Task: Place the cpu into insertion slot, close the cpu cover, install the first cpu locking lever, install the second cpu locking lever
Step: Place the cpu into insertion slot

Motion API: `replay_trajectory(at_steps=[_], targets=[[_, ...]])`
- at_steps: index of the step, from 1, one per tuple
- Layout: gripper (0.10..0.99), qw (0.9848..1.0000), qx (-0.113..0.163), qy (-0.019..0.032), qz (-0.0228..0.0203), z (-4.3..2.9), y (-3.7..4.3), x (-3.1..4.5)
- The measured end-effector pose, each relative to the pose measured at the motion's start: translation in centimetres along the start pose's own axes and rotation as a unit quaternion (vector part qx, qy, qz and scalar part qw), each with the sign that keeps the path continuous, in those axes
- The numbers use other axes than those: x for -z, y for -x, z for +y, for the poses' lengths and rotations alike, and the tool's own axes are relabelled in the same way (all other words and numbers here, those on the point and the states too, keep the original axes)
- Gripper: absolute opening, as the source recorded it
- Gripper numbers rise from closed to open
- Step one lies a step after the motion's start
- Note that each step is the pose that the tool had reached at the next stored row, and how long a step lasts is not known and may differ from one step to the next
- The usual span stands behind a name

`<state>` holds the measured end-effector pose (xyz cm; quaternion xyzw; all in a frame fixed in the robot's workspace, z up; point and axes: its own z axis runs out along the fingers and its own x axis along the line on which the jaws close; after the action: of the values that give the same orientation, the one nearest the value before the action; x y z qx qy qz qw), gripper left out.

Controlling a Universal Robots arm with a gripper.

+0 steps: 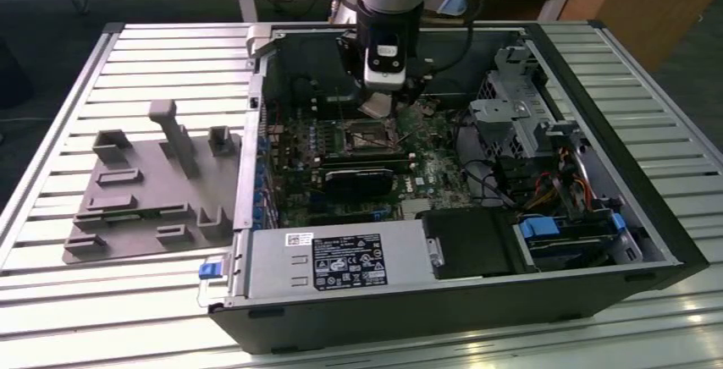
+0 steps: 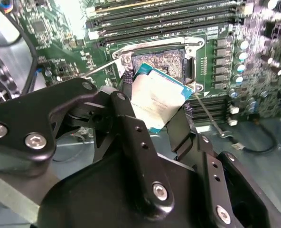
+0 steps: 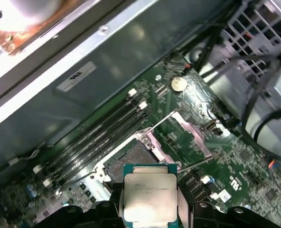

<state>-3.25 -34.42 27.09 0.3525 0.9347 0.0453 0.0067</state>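
Note:
My gripper (image 2: 154, 108) is shut on the cpu (image 2: 155, 99), a small square chip with a silvery top and a green-blue edge, held by two opposite sides. In both wrist views the chip hangs tilted just above and short of the insertion slot (image 2: 163, 59), whose dark pin field lies bare. In the first wrist view the cpu (image 3: 149, 197) sits between the black fingers (image 3: 113, 202), with the insertion slot (image 3: 131, 162) beyond it. The cpu cover (image 3: 192, 134) stands swung open beside the slot. Two thin wire levers (image 3: 158, 120) stick out, unlatched. In the exterior view the gripper (image 1: 384, 108) hovers over the slot (image 1: 364, 136).
The open computer case (image 1: 632, 242) lies on a slatted metal table (image 1: 135, 56). A black card (image 1: 359, 181) sits below the socket, memory slots (image 3: 100, 135) beside it, cables and drive bays (image 1: 531, 123) at the exterior view's right. A grey fixture plate (image 1: 147, 191) rests at its left.

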Motion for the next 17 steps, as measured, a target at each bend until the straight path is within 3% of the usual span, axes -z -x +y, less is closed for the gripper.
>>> replay_trajectory(at_steps=[5, 9, 13, 17], targets=[[0.537, 0.999, -0.046, 0.0009, -0.0041, -0.01, 0.0, -0.1], [0.537, 0.9967, -0.081, 0.0015, -0.0073, -0.02, 0.0, -0.19], [0.537, 0.993, -0.118, 0.0023, -0.0105, -0.03, 0.0, -0.28], [0.537, 0.9881, -0.153, 0.003, -0.0137, -0.03, 0.01, -0.37]])
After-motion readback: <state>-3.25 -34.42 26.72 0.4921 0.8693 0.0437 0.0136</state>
